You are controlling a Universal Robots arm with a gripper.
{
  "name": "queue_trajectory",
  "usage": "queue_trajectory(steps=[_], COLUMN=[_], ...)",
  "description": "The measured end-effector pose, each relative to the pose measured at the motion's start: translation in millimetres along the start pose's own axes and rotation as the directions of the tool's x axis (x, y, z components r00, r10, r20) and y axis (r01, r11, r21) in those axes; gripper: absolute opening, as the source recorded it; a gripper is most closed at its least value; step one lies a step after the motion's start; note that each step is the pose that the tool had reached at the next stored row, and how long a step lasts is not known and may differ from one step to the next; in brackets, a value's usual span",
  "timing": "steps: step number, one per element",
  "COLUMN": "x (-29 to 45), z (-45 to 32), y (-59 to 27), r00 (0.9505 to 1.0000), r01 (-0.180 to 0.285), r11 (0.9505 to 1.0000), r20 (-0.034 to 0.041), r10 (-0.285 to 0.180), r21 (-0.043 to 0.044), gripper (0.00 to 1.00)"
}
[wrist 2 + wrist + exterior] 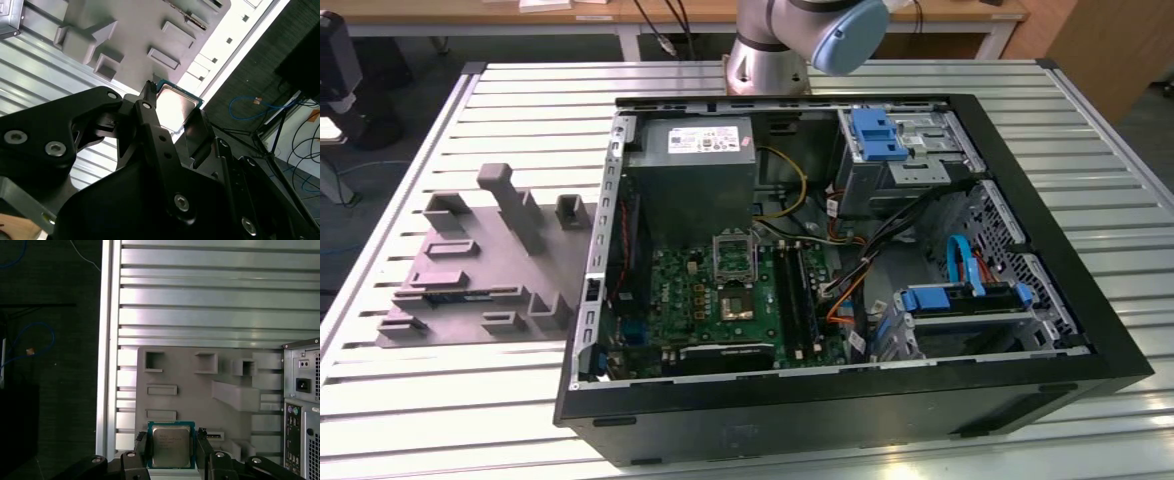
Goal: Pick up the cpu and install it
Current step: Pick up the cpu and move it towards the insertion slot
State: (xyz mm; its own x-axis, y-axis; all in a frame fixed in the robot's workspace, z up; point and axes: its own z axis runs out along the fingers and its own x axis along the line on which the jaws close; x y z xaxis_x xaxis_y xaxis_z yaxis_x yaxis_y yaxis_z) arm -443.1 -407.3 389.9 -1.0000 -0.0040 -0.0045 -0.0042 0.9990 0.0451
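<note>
Black fingers [141, 442] of our gripper [172, 440] clamp the cpu [171, 452] between them, grey tray [200, 390] beneath. We judge pick-up done; installing calls for holding it level.

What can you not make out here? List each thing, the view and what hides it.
The cpu underside: faces away in both wrist views.
The gripper body: cut off by the first wrist view's edge.
The socket: too small in the exterior view to tell if empty.
The arm: cut off by the exterior view's edge.
</note>
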Motion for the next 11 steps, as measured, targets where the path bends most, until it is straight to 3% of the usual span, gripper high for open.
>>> queue_trajectory(steps=[11], x=[-2.3], z=[0.0], y=[0.0], r00=[1.0], r01=[0.0], r11=[1.0], r20=[0.0], r10=[0.0], r21=[0.0], gripper=[0.47])
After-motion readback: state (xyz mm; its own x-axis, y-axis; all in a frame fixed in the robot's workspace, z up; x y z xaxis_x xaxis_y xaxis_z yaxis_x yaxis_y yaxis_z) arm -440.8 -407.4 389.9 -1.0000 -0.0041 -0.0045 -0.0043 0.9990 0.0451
